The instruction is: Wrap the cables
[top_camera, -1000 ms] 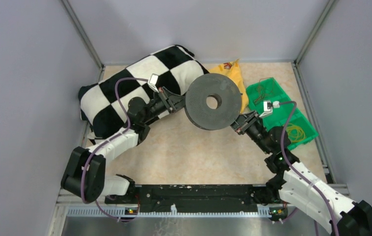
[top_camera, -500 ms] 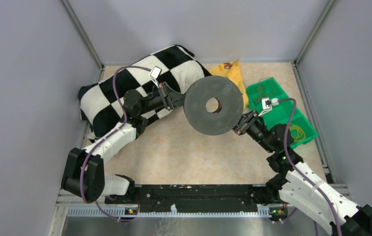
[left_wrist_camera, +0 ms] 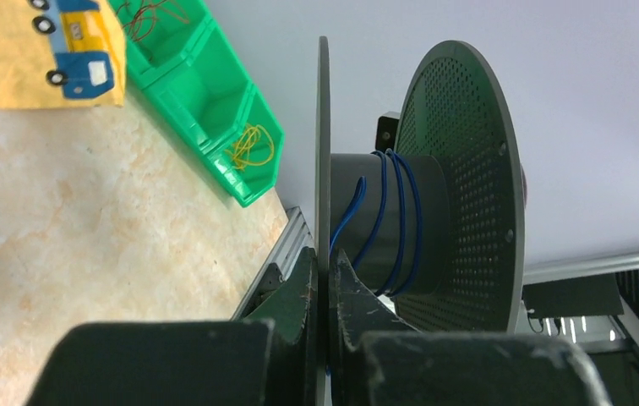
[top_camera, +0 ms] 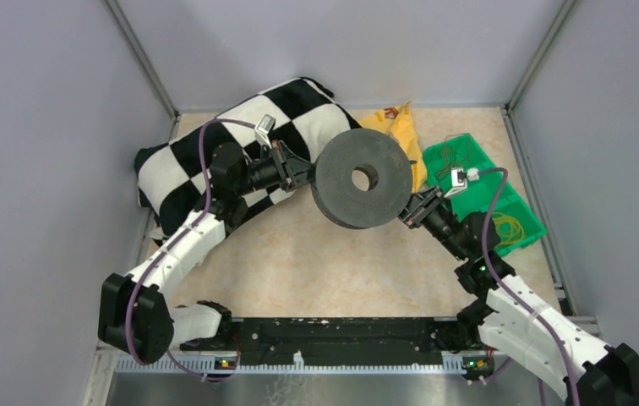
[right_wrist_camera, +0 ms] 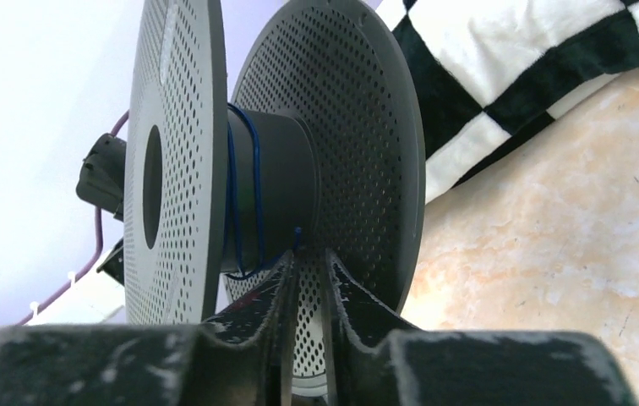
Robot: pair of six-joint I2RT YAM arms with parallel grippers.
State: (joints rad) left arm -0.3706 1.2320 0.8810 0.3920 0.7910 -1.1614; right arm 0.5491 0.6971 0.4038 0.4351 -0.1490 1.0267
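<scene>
Grey walls close in a beige marbled counter [top_camera: 299,254], with a checkered cushion [top_camera: 215,144] behind the left end effector [top_camera: 303,175] and a green compartment bin [top_camera: 481,152] just beyond the right end effector [top_camera: 407,211]. Between the two, lifted clear of the counter, hangs the dark grey spool [top_camera: 341,190].

The left end effector is closed hard on the rim of one thin flange, which shows edge-on between its fingers in the wrist view. The right one's fingers stand a narrow slit apart between the two flanges, at the loose end of the blue cable.

The blue cable [left_wrist_camera: 392,220] lies in a few turns round the hub [right_wrist_camera: 286,190], straight ahead of both sets of fingertips. A slack strand sags off the hub just above the right fingertips.

The step looks like winding the cable round the hub with the right gripper while the left holds the spool. To do it well, the left grip should bear the whole weight while the right leads the cable round the hub. The slack wants drawing snug first, so that new turns land side by side and none slips over a flange.
</scene>
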